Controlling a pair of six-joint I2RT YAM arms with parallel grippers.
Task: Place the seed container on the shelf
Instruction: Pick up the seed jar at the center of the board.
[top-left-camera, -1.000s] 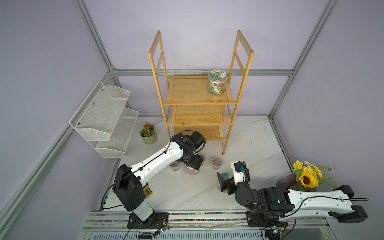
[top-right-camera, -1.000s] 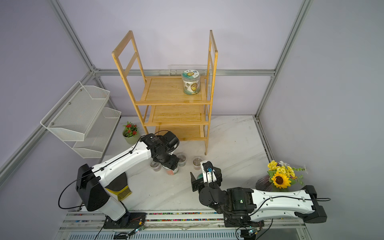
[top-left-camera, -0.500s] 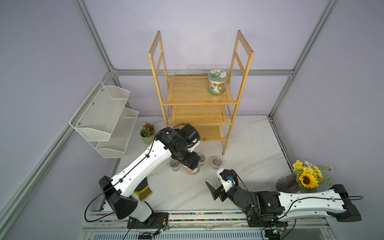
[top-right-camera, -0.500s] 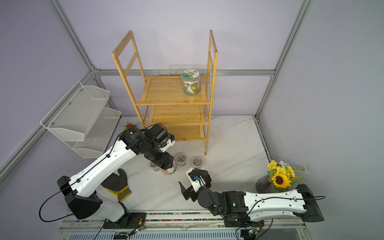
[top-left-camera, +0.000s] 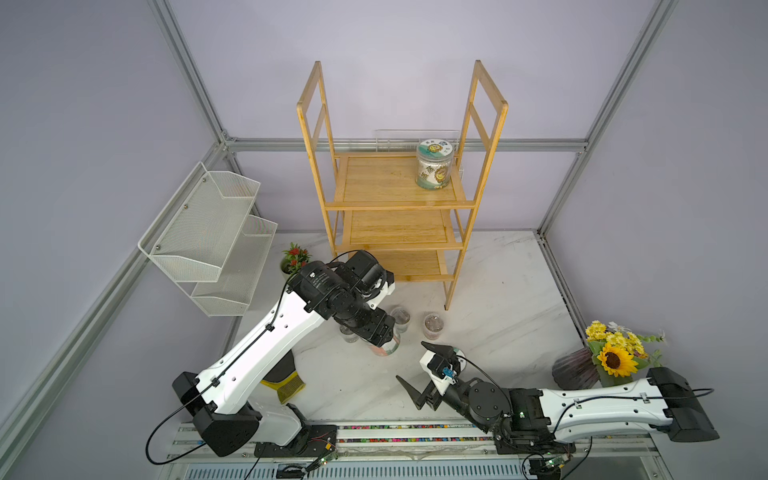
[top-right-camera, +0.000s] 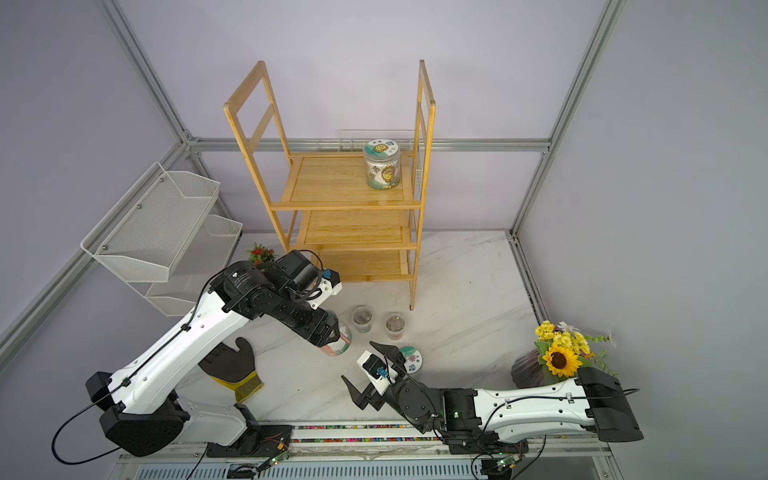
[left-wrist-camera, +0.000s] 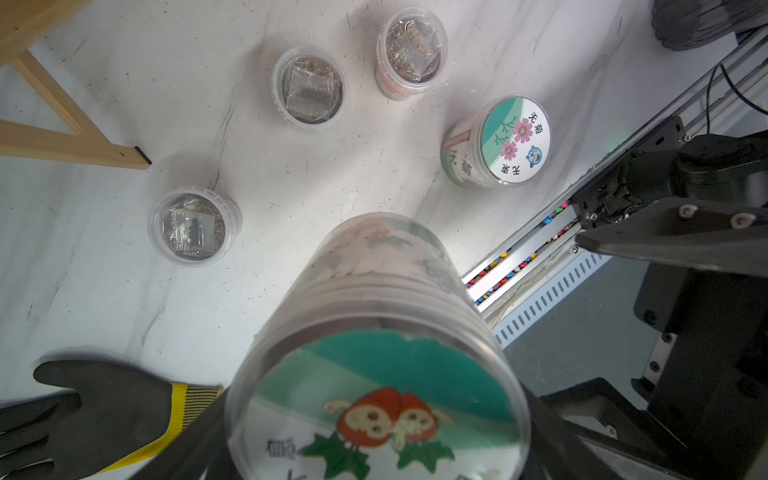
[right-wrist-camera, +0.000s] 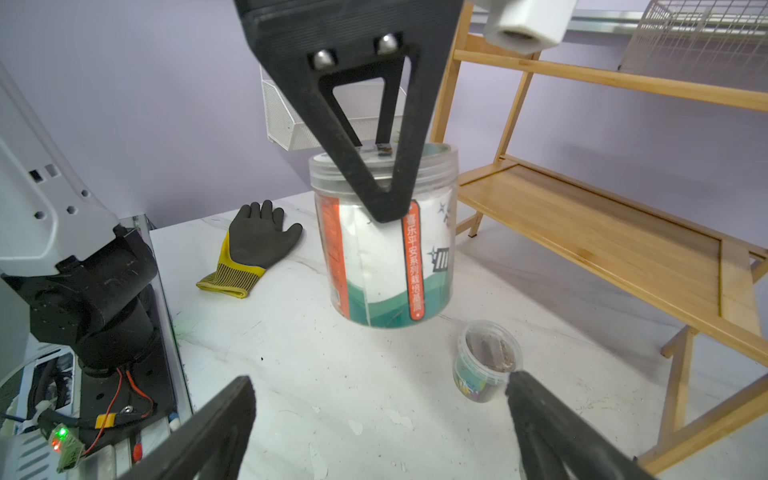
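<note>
The left pincer (top-left-camera: 380, 337) is clamped on the seed container (right-wrist-camera: 386, 257) just below its lid, with one finger (right-wrist-camera: 382, 195) running down the near wall. The container hangs slightly tilted, its base clear of the bench (top-left-camera: 498, 291). It is in front of the shelf (top-left-camera: 399, 183), near the front left corner and apart from it. The right pincer (top-left-camera: 409, 360) stands wide open and empty, low, near the bench's front edge.

Clearances: a small cup (top-left-camera: 400, 318) and a second cup (top-left-camera: 432, 324) stand between the container and the shelf's front right leg. Bare bench runs from that leg to the right-hand frame rail. On the top tier a labelled jar (top-left-camera: 434, 164) occupies the right side, about mid-depth (the rest of that board is bare).

Obstructed items: each upper tier covers the rear of the tier beneath. The left arm overlaps the bottom tier's front left corner and, in a top view, most of the glove (top-left-camera: 286, 384). A third cup (left-wrist-camera: 193, 226) shows whole only in the left wrist view. The right pincer masks part of a flower-lidded jar (top-right-camera: 411, 359).
</note>
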